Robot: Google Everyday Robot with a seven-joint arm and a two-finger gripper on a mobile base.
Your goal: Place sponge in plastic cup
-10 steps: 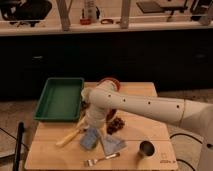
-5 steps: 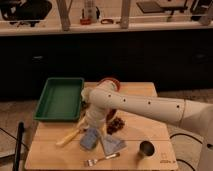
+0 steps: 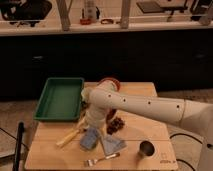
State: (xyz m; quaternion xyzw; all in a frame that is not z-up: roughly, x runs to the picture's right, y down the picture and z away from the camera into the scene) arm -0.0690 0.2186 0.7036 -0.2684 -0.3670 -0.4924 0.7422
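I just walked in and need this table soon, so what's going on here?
The robot's arm reaches across the wooden table, with its gripper down just above the blue sponge, which lies on the table. The red plastic cup stands behind the arm, beside the green tray. The sponge is not yet in the cup. A fork and a metal cup sit near the front edge.

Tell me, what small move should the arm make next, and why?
Probably lower the gripper onto the sponge to grasp it: the gripper hangs right over the sponge, which lies on the table, not in the red cup behind the arm.
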